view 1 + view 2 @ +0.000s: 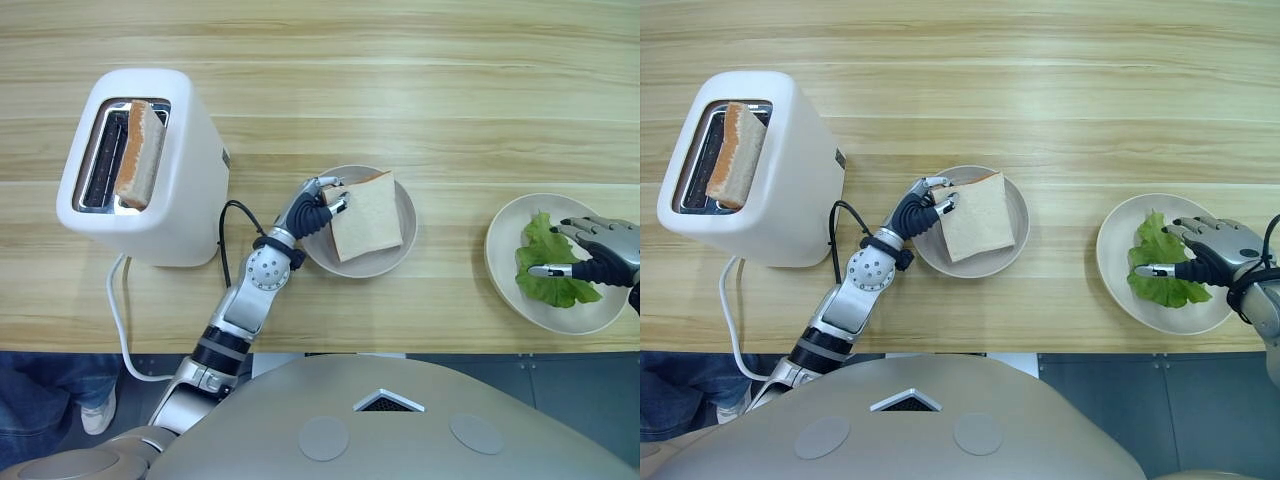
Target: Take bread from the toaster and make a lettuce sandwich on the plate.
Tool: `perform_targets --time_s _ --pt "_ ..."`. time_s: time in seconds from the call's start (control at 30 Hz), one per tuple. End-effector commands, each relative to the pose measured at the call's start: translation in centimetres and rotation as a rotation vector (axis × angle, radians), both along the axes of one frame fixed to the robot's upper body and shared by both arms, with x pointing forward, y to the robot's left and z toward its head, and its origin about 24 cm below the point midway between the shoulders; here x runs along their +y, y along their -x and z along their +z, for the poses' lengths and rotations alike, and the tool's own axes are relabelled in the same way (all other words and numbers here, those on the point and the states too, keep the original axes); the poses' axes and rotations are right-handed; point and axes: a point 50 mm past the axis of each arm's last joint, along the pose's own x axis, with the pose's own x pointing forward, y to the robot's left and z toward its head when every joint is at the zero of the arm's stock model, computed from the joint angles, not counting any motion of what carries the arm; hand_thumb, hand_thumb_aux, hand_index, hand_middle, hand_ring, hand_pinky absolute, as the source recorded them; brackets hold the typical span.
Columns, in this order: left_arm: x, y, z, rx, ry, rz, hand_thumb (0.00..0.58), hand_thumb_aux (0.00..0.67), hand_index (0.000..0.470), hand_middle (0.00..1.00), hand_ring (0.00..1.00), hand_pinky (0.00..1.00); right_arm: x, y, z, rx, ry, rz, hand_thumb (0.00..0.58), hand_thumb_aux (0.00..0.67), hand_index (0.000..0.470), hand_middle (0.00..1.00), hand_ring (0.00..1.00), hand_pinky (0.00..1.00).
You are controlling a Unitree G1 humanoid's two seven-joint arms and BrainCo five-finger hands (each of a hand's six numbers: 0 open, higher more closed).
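A white toaster (150, 200) stands at the left, with one bread slice (140, 152) sticking up out of its right slot. In the middle, a second bread slice (368, 217) lies tilted on a beige plate (405, 215). My left hand (315, 205) is at the plate's left rim, its fingers pinched on that slice's left corner. At the right, green lettuce (545, 262) lies on another beige plate (505, 260). My right hand (600, 250) hovers over the lettuce's right side with its fingers spread, holding nothing.
A black cable (228, 235) loops between the toaster and the middle plate, under my left forearm. A white cord (118, 310) runs off the table's front edge (450, 350). Apart from the toaster, the far half of the wooden table is bare.
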Motion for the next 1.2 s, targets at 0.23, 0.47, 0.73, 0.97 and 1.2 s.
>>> perform_targets --time_s 0.23,0.47,0.73,0.97,1.2 --pt "1.7 0.0 0.4 -0.051 -0.053 0.093 0.0 0.0 0.0 1.0 1.0 1.0 -0.2 -0.3 -1.5 0.083 0.086 0.019 0.512 0.441 0.31 0.0 0.0 0.0" --pt "3.1 0.0 5.9 -0.271 -0.07 0.194 0.0 0.0 0.0 0.0 0.0 0.0 0.1 -0.6 -2.4 0.097 0.076 0.051 0.58 0.67 0.47 0.0 0.0 0.0" --pt "3.5 0.3 8.7 -0.357 -0.086 0.233 0.0 0.0 0.0 0.0 0.0 0.0 0.0 -1.1 -1.8 0.083 0.056 0.05 0.0 0.0 0.0 0.0 0.0 0.0" --pt "3.8 1.0 9.1 -0.357 -0.083 0.252 0.0 0.0 0.0 0.0 0.0 0.0 0.0 -1.5 -0.9 0.081 0.052 0.06 0.0 0.0 0.0 0.0 0.0 0.0" --pt "4.2 1.6 9.2 -0.344 -0.08 0.259 0.0 0.0 0.0 0.0 0.0 0.0 1.3 0.3 -3.4 0.171 0.009 0.09 0.0 0.0 0.0 0.0 0.0 0.0"
